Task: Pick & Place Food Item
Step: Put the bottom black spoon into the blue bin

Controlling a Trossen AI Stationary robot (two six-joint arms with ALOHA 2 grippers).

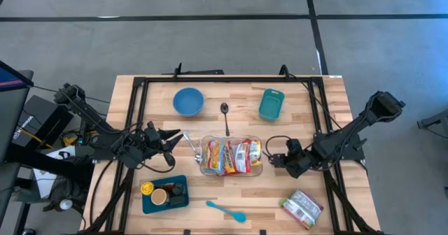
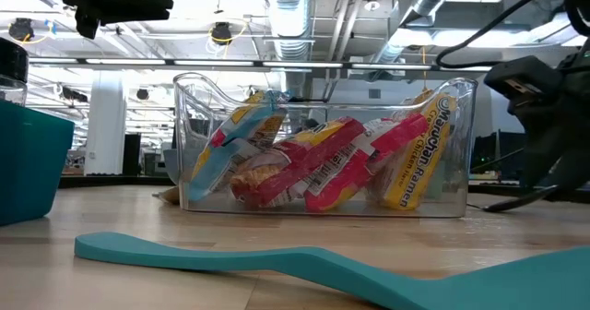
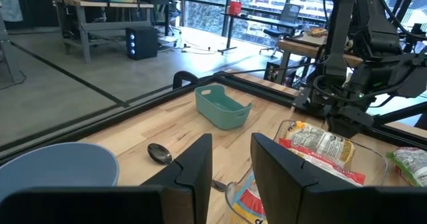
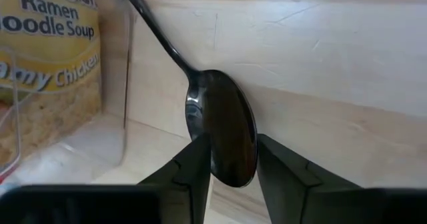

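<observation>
– What did the overhead camera give?
– A clear tub sat mid-bench, packed with ramen packets. One more food packet lay loose by the front right corner. The left hand hung just beside the tub's left end and the right hand just beside its right end.

– And from bench height?
– The tub stood behind a teal spatula, with the Maruchan ramen packets leaning on edge inside.

– The left wrist?
– The left hand stood narrowly apart, gripping nothing. Beyond it were a blue bowl, a dark spoon and a teal bin.

– The right wrist?
– A black spoon showed at the right hand, its handle running towards the tub wall. Clamped on the spoon or merely apart over it, I could not tell.
</observation>
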